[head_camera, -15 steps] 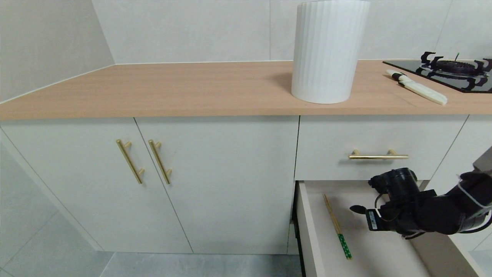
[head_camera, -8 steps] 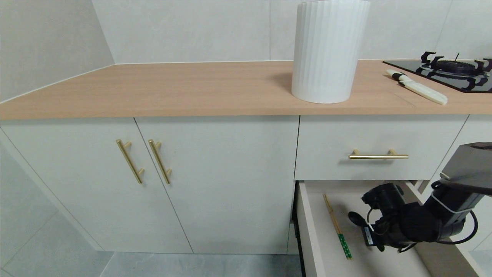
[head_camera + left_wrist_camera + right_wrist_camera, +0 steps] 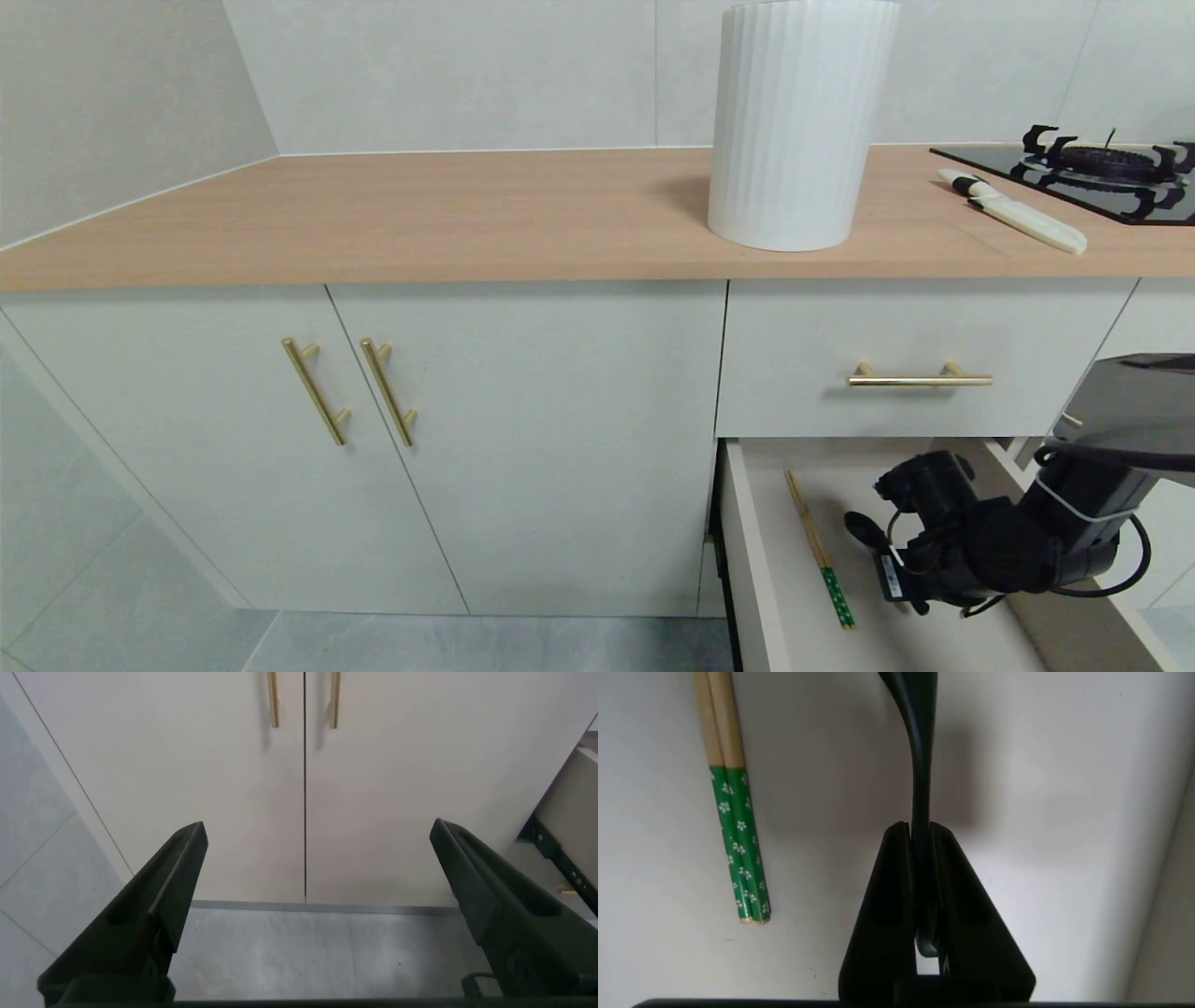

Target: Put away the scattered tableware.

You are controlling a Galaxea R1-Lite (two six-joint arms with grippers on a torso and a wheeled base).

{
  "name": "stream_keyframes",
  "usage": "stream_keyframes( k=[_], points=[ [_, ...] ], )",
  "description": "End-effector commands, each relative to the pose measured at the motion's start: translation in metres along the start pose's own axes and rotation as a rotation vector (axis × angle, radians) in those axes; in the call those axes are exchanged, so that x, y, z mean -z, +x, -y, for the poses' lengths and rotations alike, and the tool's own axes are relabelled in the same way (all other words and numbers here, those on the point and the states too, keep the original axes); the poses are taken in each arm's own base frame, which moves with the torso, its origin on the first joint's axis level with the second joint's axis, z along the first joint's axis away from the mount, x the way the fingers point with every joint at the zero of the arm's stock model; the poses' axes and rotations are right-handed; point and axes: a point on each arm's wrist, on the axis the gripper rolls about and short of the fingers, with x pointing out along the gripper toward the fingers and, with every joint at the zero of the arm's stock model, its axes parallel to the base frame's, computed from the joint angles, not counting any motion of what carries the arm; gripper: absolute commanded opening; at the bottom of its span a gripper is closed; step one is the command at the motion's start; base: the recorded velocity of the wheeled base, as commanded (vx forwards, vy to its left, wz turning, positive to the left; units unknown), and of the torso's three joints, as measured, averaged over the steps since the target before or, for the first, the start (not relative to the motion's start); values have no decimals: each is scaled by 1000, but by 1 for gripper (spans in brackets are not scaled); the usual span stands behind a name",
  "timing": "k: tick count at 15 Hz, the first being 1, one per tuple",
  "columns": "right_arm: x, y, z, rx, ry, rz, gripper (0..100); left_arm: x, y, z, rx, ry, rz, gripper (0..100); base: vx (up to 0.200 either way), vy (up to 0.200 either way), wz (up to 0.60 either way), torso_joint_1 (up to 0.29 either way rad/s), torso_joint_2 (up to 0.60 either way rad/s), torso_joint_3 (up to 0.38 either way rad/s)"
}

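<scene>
- Right gripper (image 3: 894, 571) sits low inside the open pale drawer (image 3: 744, 546), at the lower right of the cabinet run. Its two dark fingers (image 3: 896, 863) are pressed together on the thin handle of a slim black spoon (image 3: 918, 765).
- From the head camera I see the spoon's bowl (image 3: 864, 532) poking out to the far left of the gripper, over the drawer floor. I cannot tell whether it touches the floor or hangs just above it.
- What matters for my next move is the spoon's long axis. It runs far to near, close to parallel with the pair of wooden chopsticks with green flowered ends (image 3: 820, 560) lying on the drawer floor.
- Those chopsticks lie just left of the spoon, apart from it, with their green ends toward the near side.
- I judge that letting go now would lay the spoon on bare floor right of the chopsticks, with no crossing.
- My left gripper (image 3: 316, 835) hangs with its fingers spread wide and nothing between them, facing the white cabinet doors with brass bar handles (image 3: 392, 793), well left of the drawer.
- On the wooden countertop (image 3: 420, 215) a white-bladed knife with a black band (image 3: 1013, 210) lies at the far right. By my judgement the right arm is the nearer one for it.
</scene>
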Motion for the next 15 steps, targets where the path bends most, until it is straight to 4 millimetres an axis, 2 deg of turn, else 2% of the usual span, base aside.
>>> stream_keyframes(
  k=[1, 2, 8, 10, 11, 13, 14, 15],
  points=[
    [0, 0, 0, 0, 1, -2, 0, 0, 0, 0, -1, 0, 0, 100, 0, 0, 0, 0, 0, 0],
    [0, 0, 0, 0, 1, -2, 100, 0, 0, 0, -1, 0, 0, 100, 0, 0, 0, 0, 0, 0],
    [-1, -2, 0, -3, 3, 8, 100, 0, 0, 0, -1, 0, 0, 100, 0, 0, 0, 0, 0, 0],
    [-9, -28, 4, -12, 25, 74, 100, 0, 0, 0, -1, 0, 0, 100, 0, 0, 0, 0, 0, 0],
    [-20, -65, 9, -34, 43, 175, 100, 0, 0, 0, -1, 0, 0, 100, 0, 0, 0, 0, 0, 0],
    [-30, -117, 16, -56, 59, 275, 100, 0, 0, 0, -1, 0, 0, 100, 0, 0, 0, 0, 0, 0],
    [-29, -135, 19, -62, 60, 287, 100, 0, 0, 0, -1, 0, 0, 100, 0, 0, 0, 0, 0, 0],
    [-25, -164, 23, -86, 56, 301, 100, 0, 0, 0, -1, 0, 0, 100, 0, 0, 0, 0, 0, 0]
  ],
)
